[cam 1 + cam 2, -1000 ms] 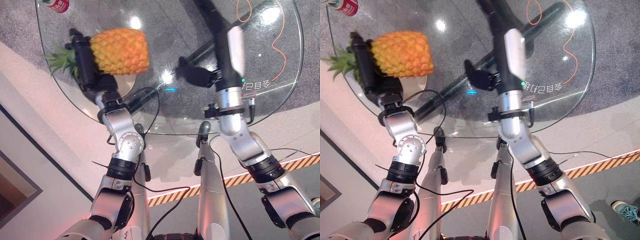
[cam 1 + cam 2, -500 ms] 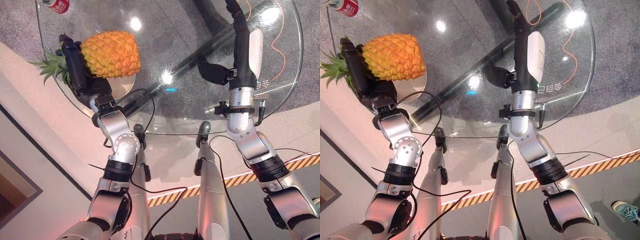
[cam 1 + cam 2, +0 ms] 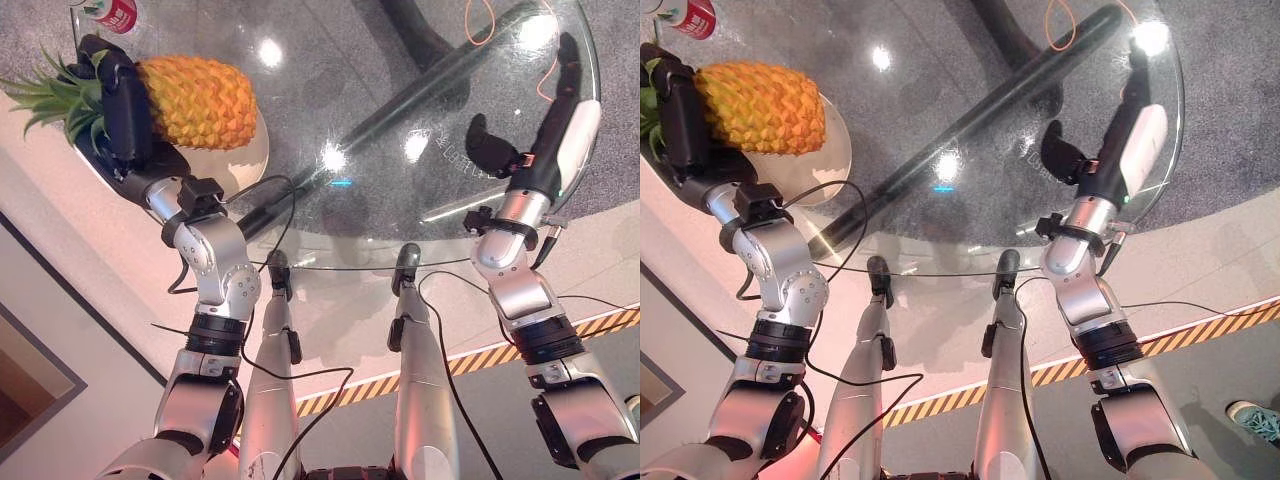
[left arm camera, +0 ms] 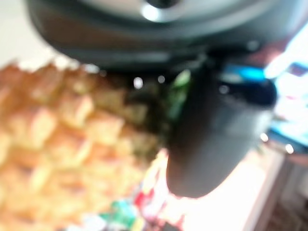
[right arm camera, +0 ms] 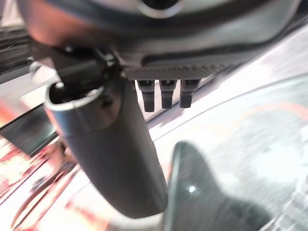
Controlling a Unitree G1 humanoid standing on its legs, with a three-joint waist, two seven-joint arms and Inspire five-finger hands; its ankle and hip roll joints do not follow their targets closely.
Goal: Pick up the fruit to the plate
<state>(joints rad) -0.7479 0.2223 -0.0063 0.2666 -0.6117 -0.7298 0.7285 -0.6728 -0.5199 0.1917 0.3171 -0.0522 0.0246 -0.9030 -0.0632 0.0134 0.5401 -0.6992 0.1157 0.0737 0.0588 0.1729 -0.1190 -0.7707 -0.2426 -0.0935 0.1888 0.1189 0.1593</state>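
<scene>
**Setting: round glass table on grey carpet**

A round clear glass tabletop [image 3: 380, 150] stood on a dark tubular base [image 3: 970, 120], bright ceiling-light reflections [image 3: 270, 47] dotting its surface. Beneath lay speckled grey carpet [image 3: 1240, 120] with a thin orange cord [image 3: 550, 80] looping across it. Nearer, pale smooth flooring [image 3: 60, 230] carried a yellow-and-black striped hazard tape [image 3: 600, 322].

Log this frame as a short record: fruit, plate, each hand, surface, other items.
fruit: pineapple, lying on its side over the plate
plate: pale plate, near the glass table's left edge
left hand: curled round the pineapple at its crown end
right hand: open, fingers straight, holding nothing, over the table's right side
surface: round glass table
other: red can, far left edge
</scene>
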